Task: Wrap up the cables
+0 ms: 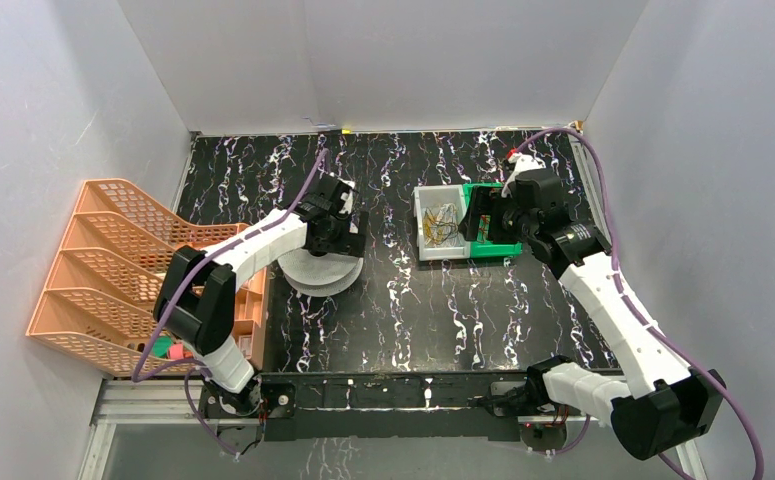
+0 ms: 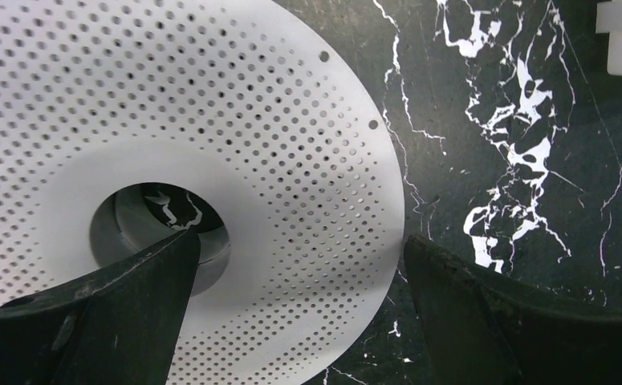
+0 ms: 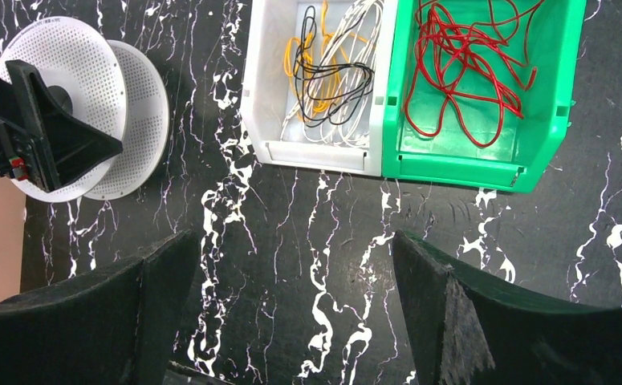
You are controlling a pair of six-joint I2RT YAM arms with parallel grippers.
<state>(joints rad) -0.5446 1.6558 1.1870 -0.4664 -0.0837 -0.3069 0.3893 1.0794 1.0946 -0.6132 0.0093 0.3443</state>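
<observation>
The cables [image 3: 461, 74] are a loose tangle of thin red wire lying in a green bin [image 3: 560, 96]. My right gripper [image 3: 291, 241] hangs open above the bare tabletop just in front of that bin, with nothing between its fingers. In the top view the right gripper [image 1: 485, 215] hovers over the green bin [image 1: 503, 246]. A white perforated spool [image 2: 307, 120] lies flat on the table. My left gripper [image 2: 301, 241] stands open over the spool's flange, one finger by the hub hole [image 2: 159, 224] and the other past the rim. The left gripper [image 1: 338, 235] holds nothing.
A white bin [image 3: 267, 120] beside the green one holds yellow, black and white wires [image 3: 331, 76]. An orange file rack [image 1: 113, 270] stands at the table's left edge. White walls close in the back and sides.
</observation>
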